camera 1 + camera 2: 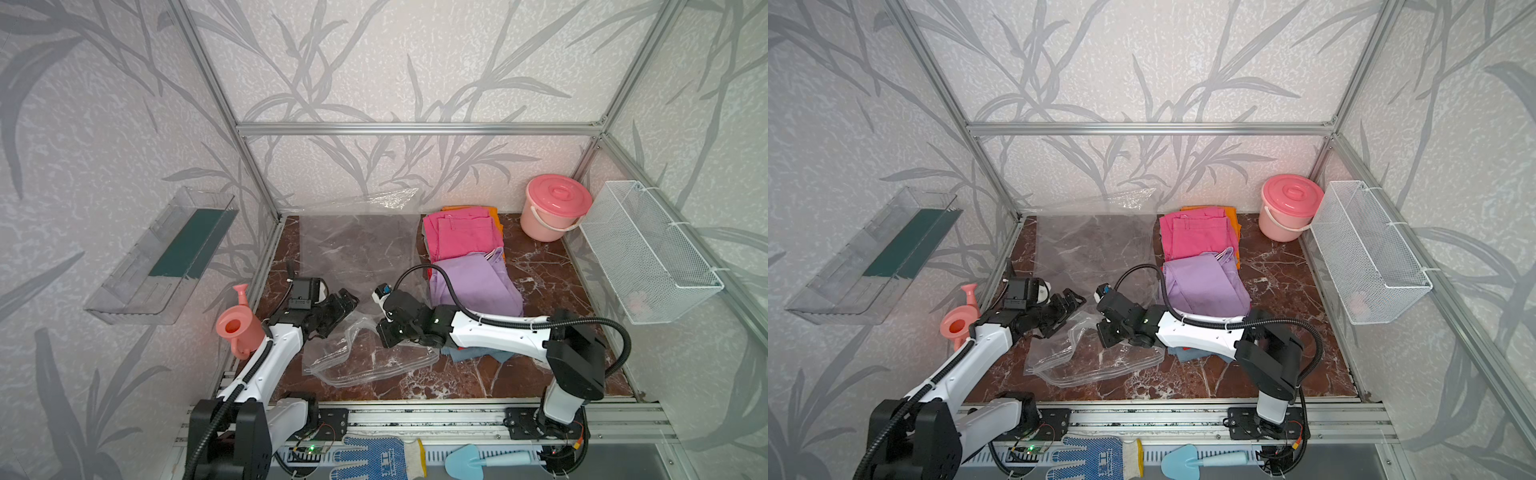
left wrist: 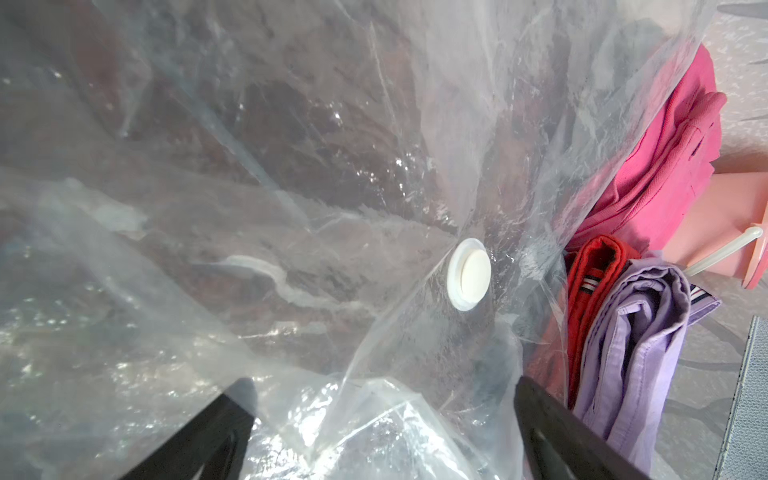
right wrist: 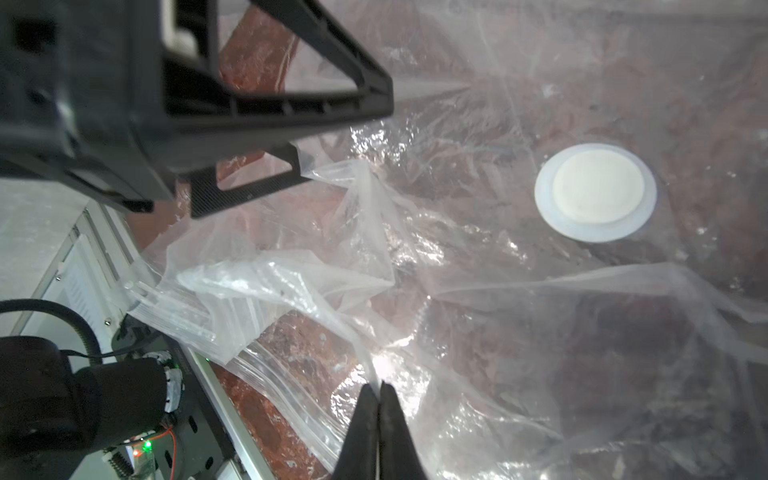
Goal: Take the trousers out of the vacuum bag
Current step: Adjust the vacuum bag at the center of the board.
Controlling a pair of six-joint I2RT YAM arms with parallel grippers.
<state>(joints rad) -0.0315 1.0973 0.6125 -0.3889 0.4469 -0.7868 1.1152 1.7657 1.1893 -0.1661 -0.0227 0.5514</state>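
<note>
Currently, the left gripper hovers over the near-left part of the vacuum bag, jaws wide, holding nothing. The right gripper is pinched tight on a fold of bag film. The trousers lie stacked just right of the bag, apparently all out. Advice: lift the film slowly and confirm the bag is empty.

White shells are seen over the links of the left arm and the right arm; the joint housings are black. A black corrugated cable is tied along the right arm with white ties. A like cable is run along the left arm. The left hand and right hand are black, with tapered fingers ribbed in open triangles. Black base plates with screw holes are noted. A green light is lit on a small board, and red and orange wires are seen at the right base.
</note>
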